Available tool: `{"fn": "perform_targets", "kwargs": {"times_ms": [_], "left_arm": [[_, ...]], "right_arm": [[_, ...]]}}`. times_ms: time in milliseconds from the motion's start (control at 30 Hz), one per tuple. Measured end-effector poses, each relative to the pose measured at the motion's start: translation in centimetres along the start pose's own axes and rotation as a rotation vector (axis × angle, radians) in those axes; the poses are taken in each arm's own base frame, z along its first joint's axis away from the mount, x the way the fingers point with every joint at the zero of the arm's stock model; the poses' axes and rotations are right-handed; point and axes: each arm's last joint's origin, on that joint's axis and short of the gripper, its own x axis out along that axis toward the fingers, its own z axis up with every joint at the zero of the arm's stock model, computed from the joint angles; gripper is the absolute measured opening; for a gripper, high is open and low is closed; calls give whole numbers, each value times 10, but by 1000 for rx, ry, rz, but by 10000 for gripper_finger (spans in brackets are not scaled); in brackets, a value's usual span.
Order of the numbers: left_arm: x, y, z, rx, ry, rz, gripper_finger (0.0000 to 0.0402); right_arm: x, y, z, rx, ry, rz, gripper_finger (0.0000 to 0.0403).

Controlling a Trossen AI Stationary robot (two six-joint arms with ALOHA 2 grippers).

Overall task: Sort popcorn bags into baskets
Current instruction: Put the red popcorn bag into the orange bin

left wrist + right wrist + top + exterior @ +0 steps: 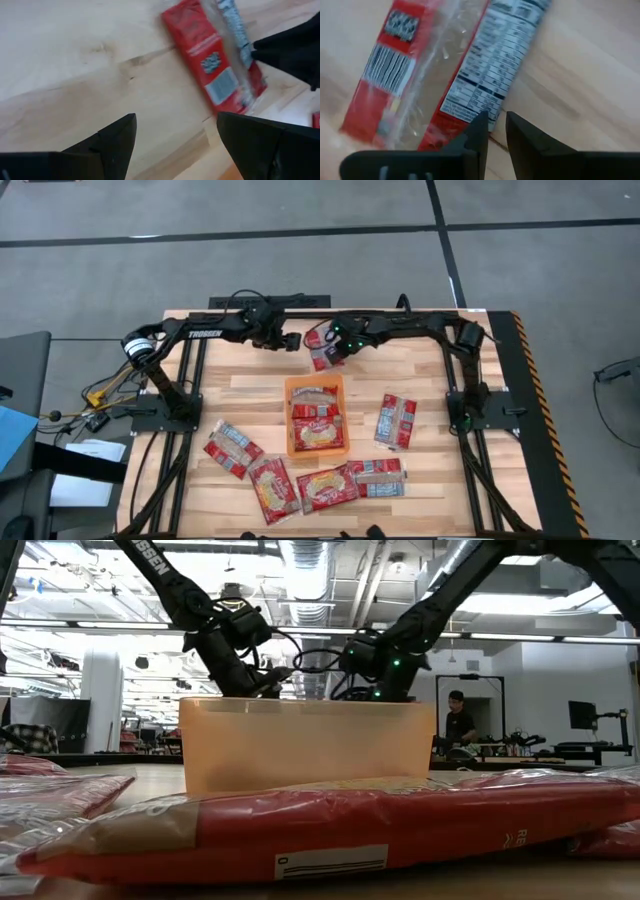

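Observation:
One red popcorn bag (320, 350) lies print side up on the wooden table, just beyond the orange basket's far wall (315, 381). My right gripper (496, 131) hangs slanting down over that bag's long edge (470, 112), its fingers a narrow gap apart with bare wood showing between them. My left gripper (172, 137) stands wide open over bare wood to the bag's left (215, 60). The basket holds popcorn bags (318, 426). Several more bags (397, 422) lie flat around it. My right gripper has one fingertip (481, 120) at the bag's long edge beside the white print (475, 102), coming from above and slanting down. I cannot tell whether it touches the bag. The bag lies flat on the table.
Loose bags lie left (233, 450), near (325, 488) and right (378, 477) of the basket, and one fills the low view's front (330, 825). Bare wood lies along the far left and far right. A person (458, 720) stands in the room behind.

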Motion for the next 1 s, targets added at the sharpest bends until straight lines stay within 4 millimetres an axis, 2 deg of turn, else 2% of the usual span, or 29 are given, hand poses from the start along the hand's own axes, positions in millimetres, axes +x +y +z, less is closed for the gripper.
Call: {"fn": "perform_targets", "kwargs": {"times_ms": [133, 233, 367, 500, 700, 900, 1000], "left_arm": [[0, 0, 0, 18, 3, 2, 264], [1, 1, -1, 20, 5, 11, 264], [13, 6, -3, 15, 24, 28, 264], [28, 10, -7, 1, 45, 28, 264], [43, 6, -10, -7, 43, -49, 264], [59, 5, -14, -25, 79, -128, 263], [63, 7, -16, -30, 97, -138, 263]], "right_arm": [[-7, 12, 8, -107, -28, 142, 93], [-29, 16, 14, -115, -74, 153, 93], [-52, 11, 17, -112, -101, 79, 92], [-61, 4, 17, -112, -110, -22, 92], [-36, -7, 9, -99, -3, -80, 92], [-5, -4, -3, -98, 76, -48, 92], [3, -3, -2, -85, 74, -8, 93]]}}
